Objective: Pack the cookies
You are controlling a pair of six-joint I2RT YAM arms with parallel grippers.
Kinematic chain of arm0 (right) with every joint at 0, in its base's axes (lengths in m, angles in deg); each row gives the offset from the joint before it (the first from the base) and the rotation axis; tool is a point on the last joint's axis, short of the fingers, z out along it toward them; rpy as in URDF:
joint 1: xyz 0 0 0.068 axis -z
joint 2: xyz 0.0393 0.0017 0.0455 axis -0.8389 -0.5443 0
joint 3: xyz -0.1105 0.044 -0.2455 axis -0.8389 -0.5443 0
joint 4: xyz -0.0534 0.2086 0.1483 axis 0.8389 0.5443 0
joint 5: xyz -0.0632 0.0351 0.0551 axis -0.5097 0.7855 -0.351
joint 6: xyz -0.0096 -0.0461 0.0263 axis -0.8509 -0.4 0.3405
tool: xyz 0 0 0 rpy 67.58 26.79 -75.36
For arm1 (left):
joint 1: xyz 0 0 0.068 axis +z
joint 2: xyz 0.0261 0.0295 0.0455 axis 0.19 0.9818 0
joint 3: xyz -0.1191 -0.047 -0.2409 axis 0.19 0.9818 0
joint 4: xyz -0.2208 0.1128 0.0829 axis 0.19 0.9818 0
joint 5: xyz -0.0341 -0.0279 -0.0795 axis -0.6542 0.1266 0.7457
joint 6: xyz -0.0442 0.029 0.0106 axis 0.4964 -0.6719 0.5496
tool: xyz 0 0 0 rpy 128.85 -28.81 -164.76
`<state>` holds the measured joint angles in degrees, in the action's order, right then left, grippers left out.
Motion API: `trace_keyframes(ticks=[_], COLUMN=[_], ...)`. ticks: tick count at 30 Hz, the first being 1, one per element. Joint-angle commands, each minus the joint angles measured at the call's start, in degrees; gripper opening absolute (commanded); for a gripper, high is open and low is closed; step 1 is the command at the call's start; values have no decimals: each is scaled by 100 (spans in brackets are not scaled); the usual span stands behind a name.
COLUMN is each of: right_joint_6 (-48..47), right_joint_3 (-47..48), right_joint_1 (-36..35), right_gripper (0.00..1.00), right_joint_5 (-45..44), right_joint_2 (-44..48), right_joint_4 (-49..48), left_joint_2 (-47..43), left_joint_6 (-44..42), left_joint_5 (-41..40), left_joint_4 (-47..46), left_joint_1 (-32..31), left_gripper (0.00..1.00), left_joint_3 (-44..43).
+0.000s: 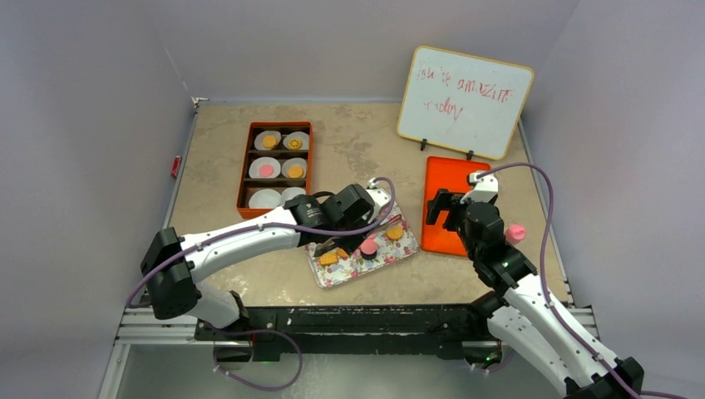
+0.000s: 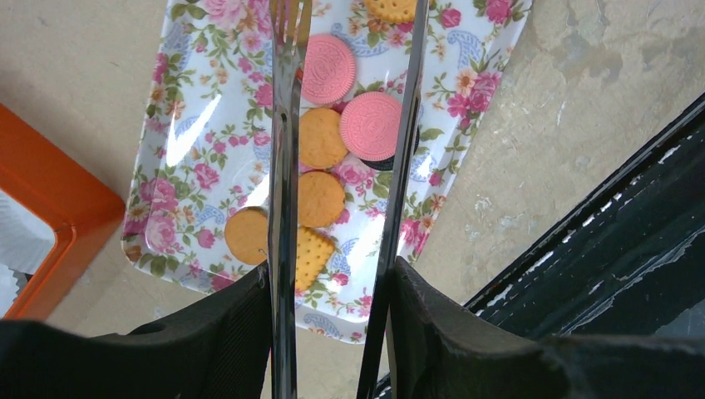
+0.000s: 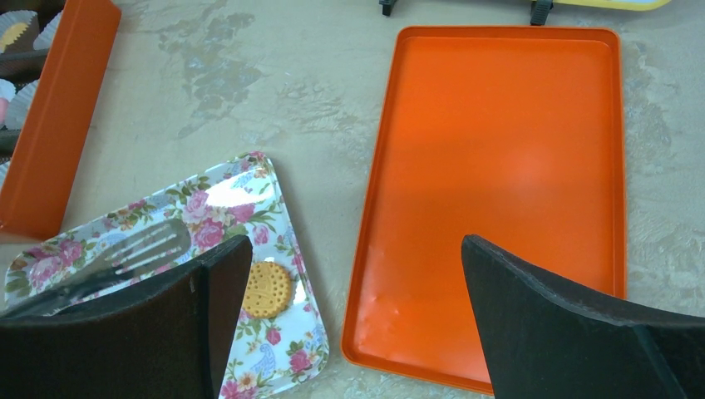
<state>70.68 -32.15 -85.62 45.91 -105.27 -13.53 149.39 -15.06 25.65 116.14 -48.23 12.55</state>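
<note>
Although the left arm crosses the lower middle of the overhead view and hides part of it, a floral tray (image 1: 328, 278) shows there with the cookies (image 1: 368, 246) loose on it. In the left wrist view the left gripper (image 2: 332, 274) holds a pair of metal tongs (image 2: 283, 166). Their two blades stand apart and run up over the tray, and their tips are cut off by the top edge. Two round orange cookies lie between the blades, the lower one partly behind the left blade. Two pink ones lie higher. A dark one peeks out from under a pink one, a square tan one sits near the bottom, and one orange cookie is cut off at the top.

An orange box (image 1: 249, 166) sits upper left of centre in the overhead view. It holds white paper cups (image 1: 264, 199), four of them with a cookie inside; the lower right cup is partly hidden by the arm.

The right gripper (image 3: 356, 245) hangs with its jaws released wide over a shallow orange tray (image 3: 499, 166), gripping nothing. A whiteboard (image 1: 464, 100) stands at the upper right, its red scrawl partly readable.
</note>
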Motion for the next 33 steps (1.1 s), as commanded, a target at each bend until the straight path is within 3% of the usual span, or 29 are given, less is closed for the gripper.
trace_keyframes(ticks=[1, 17, 33], right_joint_6=[70, 43, 36], right_joint_3=[143, 117, 109], right_joint_1=[-10, -5, -7], right_gripper=[99, 99, 99], right_joint_5=[20, -54, -45], right_joint_2=[44, 159, 130], right_joint_4=[-159, -71, -97], left_joint_2=[206, 1090, 1535], left_joint_6=[-39, -268, -350], left_joint_5=[-252, -1073, -1110], left_joint_4=[-5, 128, 38], left_joint_1=[-239, -744, -885], left_gripper=[46, 48, 45], left_joint_3=[-343, -802, -870])
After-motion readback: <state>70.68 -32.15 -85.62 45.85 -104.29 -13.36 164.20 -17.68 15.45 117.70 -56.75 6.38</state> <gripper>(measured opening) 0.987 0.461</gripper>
